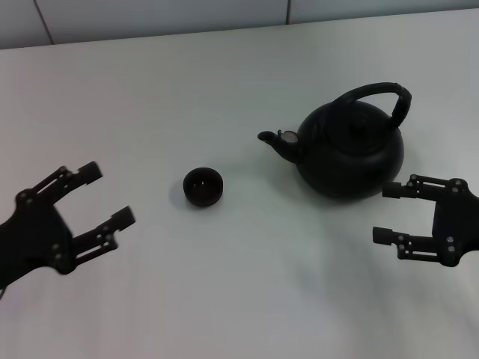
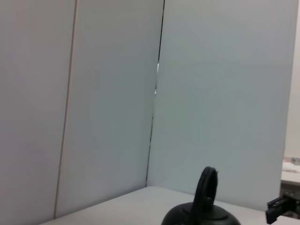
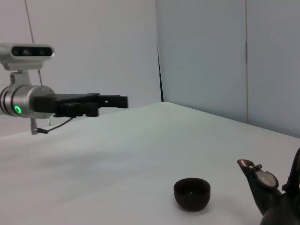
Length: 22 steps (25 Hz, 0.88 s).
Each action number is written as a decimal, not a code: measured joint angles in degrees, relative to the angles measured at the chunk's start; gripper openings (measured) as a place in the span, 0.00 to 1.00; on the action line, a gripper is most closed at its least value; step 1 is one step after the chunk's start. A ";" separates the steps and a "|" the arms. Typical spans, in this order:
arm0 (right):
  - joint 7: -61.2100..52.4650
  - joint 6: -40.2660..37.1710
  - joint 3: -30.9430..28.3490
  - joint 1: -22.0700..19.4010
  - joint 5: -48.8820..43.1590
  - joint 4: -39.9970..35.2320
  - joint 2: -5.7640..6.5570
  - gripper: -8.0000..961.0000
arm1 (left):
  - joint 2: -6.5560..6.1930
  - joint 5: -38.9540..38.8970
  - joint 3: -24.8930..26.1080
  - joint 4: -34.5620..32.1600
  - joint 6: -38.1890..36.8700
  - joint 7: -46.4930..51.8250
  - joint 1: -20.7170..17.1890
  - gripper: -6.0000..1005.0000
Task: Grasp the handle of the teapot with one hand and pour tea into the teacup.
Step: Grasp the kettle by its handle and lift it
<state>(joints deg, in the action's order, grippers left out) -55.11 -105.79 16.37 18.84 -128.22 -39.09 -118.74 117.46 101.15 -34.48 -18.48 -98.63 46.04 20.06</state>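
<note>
Two grippers sit nearest in the head view, both spread wide and holding nothing: the left gripper [image 1: 106,196] at about 8 o'clock over the white table [image 1: 224,82], the right gripper [image 1: 388,213] at about 4 o'clock. Farther in, the teacup [image 1: 203,186] stands near the centre, upright and apart from everything. Beyond it at 2 o'clock stands the teapot [image 1: 350,149], just beside the right gripper's upper finger, spout toward the cup and the handle [image 1: 383,93] arching free above the lid.

Teapot [image 2: 201,216] top, handle [image 2: 206,186] upright; grey wall panels [image 2: 93,103] behind.
</note>
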 joint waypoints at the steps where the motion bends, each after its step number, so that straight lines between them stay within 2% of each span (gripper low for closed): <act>1: 0.00 -0.09 -0.01 -0.09 0.00 0.03 0.00 0.76 | -0.62 0.03 0.00 -0.16 -1.53 0.82 -0.82 0.85; 4: 0.00 -0.33 -0.09 -0.44 0.07 -0.01 -0.02 0.76 | -1.65 1.78 0.01 -0.68 -2.51 1.89 -2.05 0.85; 9: 0.00 -0.37 -0.12 -0.85 0.09 0.11 -0.06 0.76 | -1.75 4.58 0.01 -3.16 -2.17 1.90 -3.06 0.85; 10: 0.00 -0.37 -0.12 -0.85 0.09 0.11 -0.06 0.76 | -1.90 7.25 0.03 -5.63 -0.72 1.99 -3.85 0.85; 13: -0.01 -0.39 -0.12 -1.10 0.09 0.24 -0.08 0.76 | -2.22 10.32 0.13 -7.09 1.11 2.03 -4.03 0.85; 22: -0.03 -0.40 -0.12 -1.52 0.09 1.04 -0.16 0.76 | -2.37 13.41 0.56 -8.13 2.62 1.57 -4.31 0.85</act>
<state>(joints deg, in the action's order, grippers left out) -55.14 -106.19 16.26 17.32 -128.14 -38.06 -118.90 115.09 114.56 -33.92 -26.60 -96.01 47.61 15.74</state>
